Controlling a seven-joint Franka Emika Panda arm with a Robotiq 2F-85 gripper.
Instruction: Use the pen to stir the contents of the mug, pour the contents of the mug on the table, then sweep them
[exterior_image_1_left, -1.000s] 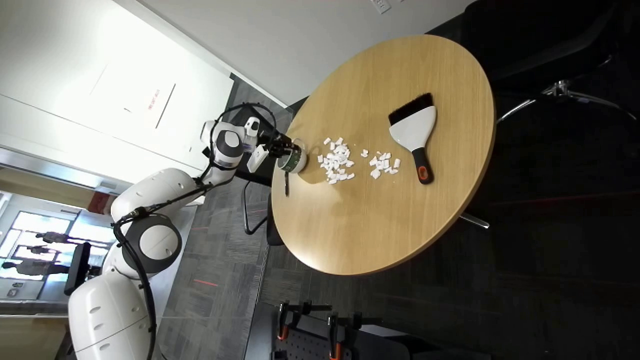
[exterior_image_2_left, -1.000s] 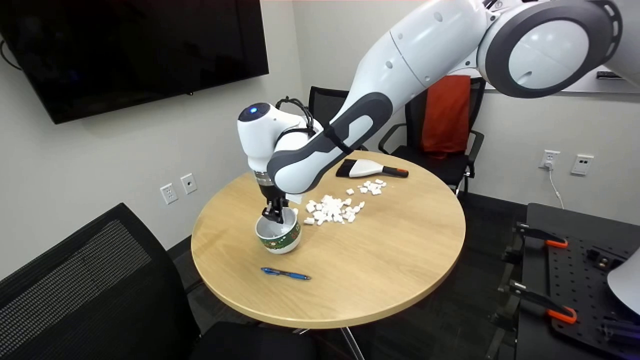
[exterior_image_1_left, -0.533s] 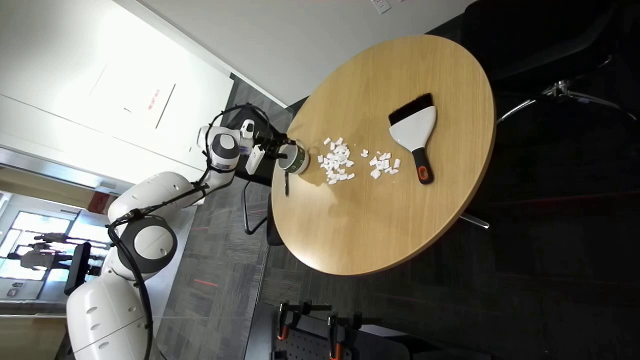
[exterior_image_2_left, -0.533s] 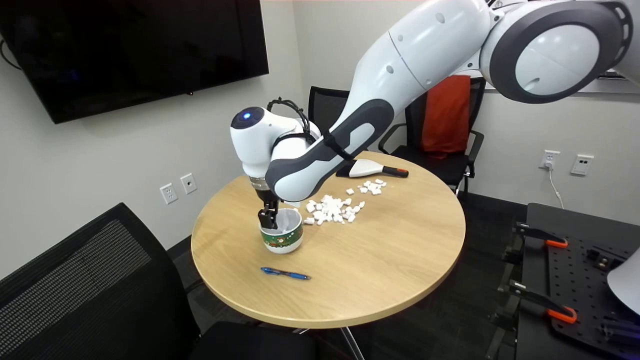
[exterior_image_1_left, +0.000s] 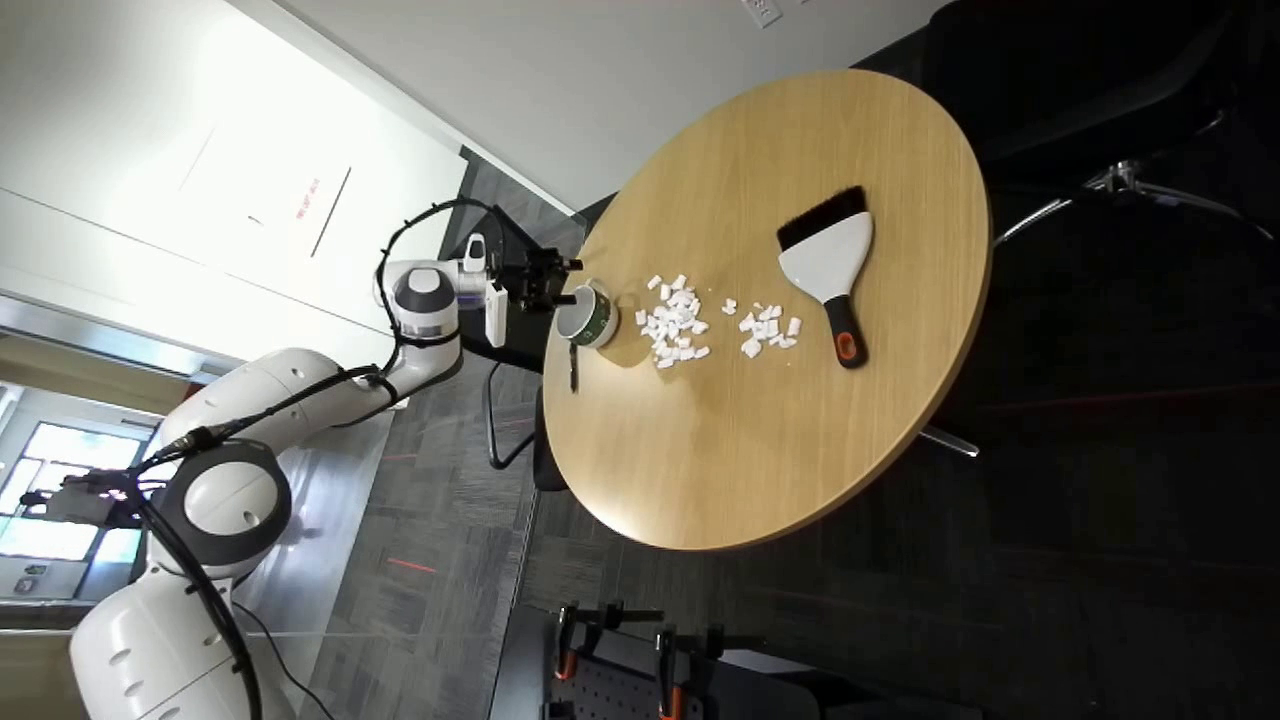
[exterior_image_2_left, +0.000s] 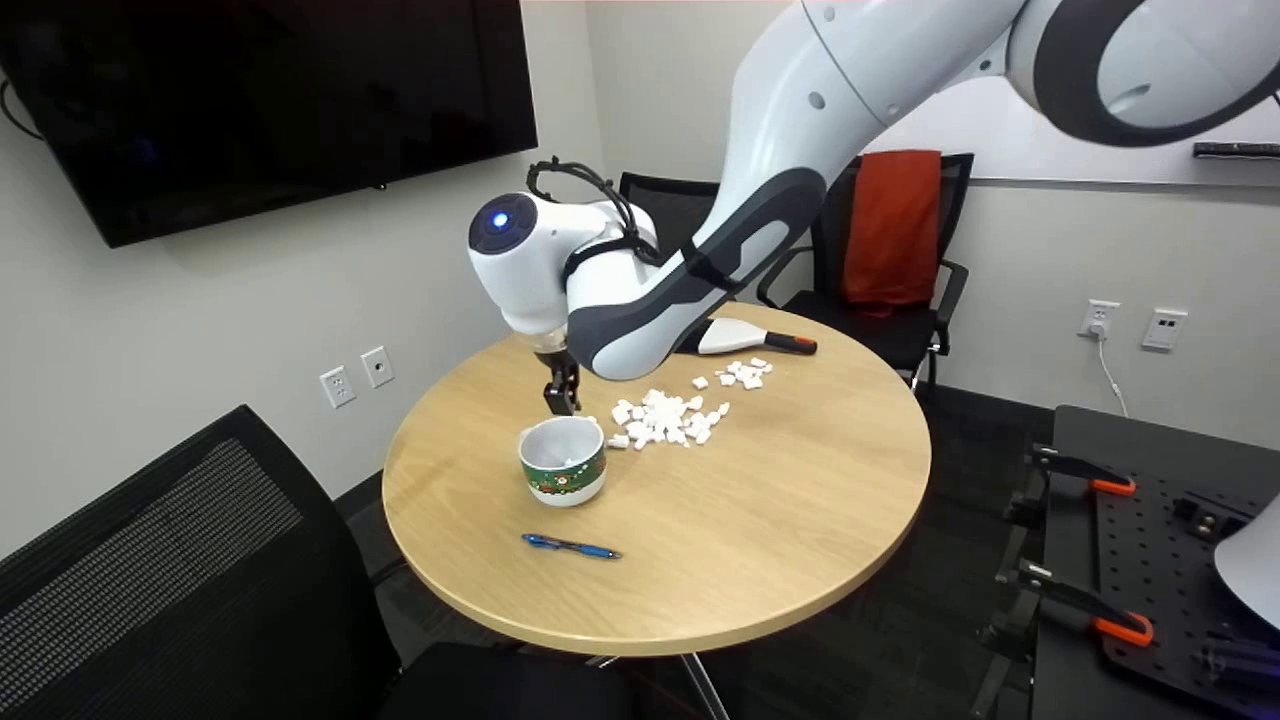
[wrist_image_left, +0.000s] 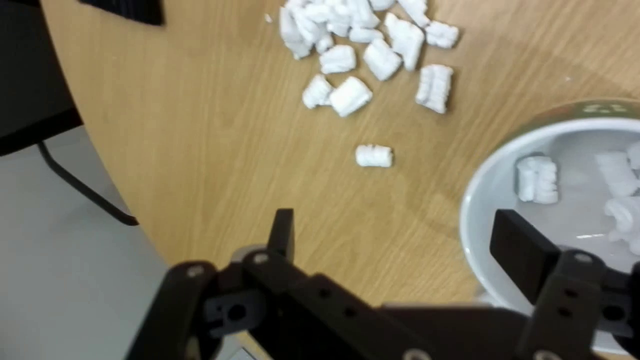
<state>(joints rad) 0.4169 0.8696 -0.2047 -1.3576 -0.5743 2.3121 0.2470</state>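
One white mug (exterior_image_2_left: 564, 479) stands upright near an edge of the bench (exterior_image_2_left: 760, 530), bits (wrist_image_left: 537, 179) inside; likely stiff, slippery, breakable, best taken at its rim. The pincer (wrist_image_left: 395, 225) gapes wide, holding nothing. The nearby pen (exterior_image_2_left: 571, 546) looks light.

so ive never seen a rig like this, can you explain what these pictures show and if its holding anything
This is a robot arm reaching over a round wooden table. Two pictures come from cameras outside the robot, looking from different places. The close-up comes from a camera on its wrist, so its black fingers poke into that picture. On the table are a green-patterned mug, a blue pen, a brush and many white bits. More bits lie inside the mug. Nothing is held: the fingers stand wide apart. One finger overlaps the mug in the close-up, but I cannot tell whether they touch.
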